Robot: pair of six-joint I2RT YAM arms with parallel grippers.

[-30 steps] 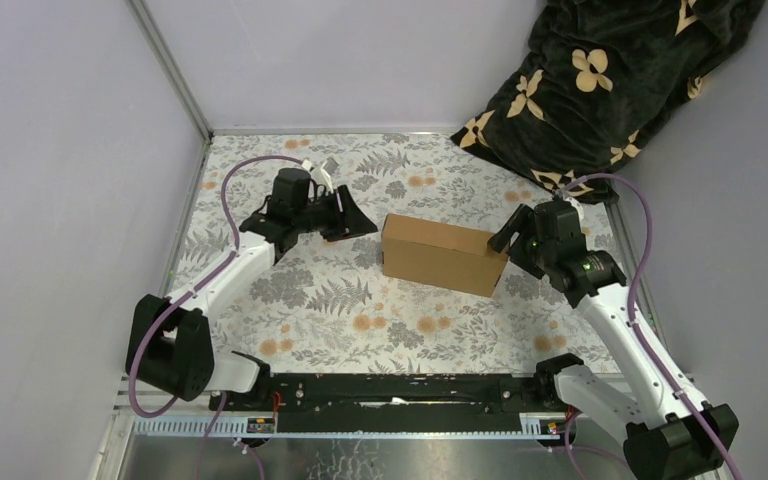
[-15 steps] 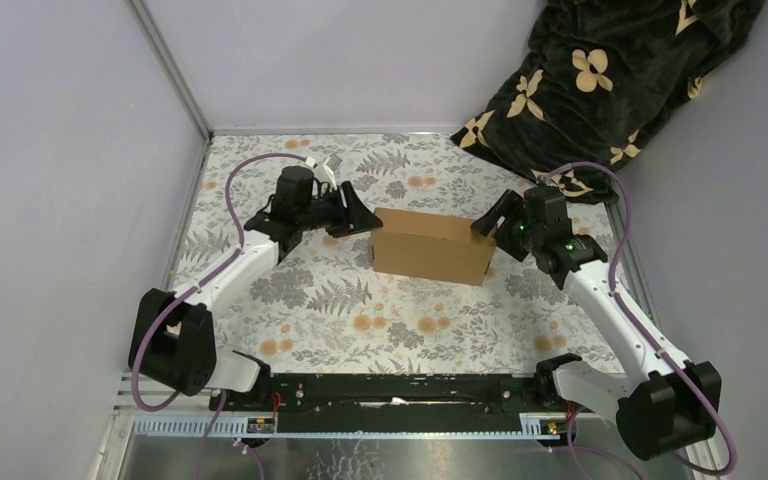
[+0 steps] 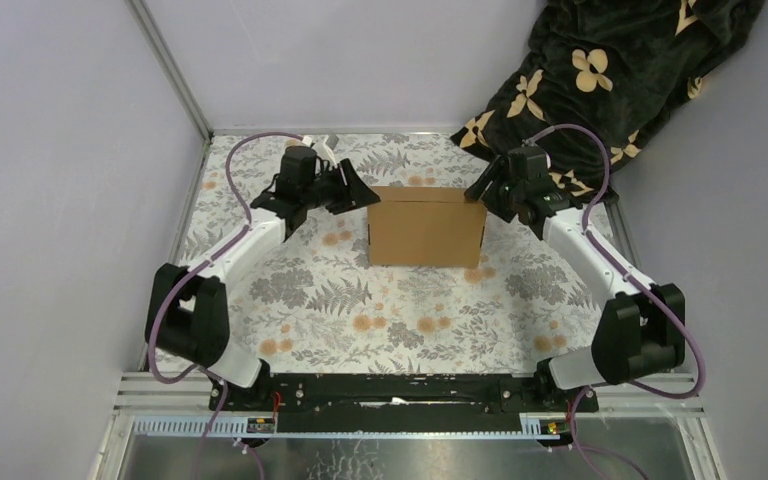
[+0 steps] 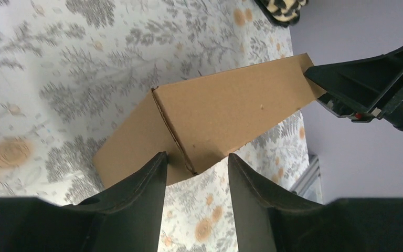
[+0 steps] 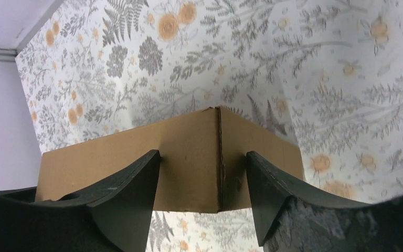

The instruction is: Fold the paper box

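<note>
- The box [image 3: 426, 228] is held folded shut, tilted, above the far middle of the worktop [image 3: 310, 290], with a long face towards me.
- The left claw [image 3: 363, 197] is spread astride the box's upper left corner, and the right claw [image 3: 477, 191] is spread astride the upper right one. Both claws touch cardboard.
- My read is that I'm moving and tilting the box between both claws. I'd hold it from both sides evenly, so the box neither drops nor twists, and press lightly, since corrugated board dents easily.
- Both arms reach far forward in mirror image, forearms angled inward and wrists turned towards the box.
</note>
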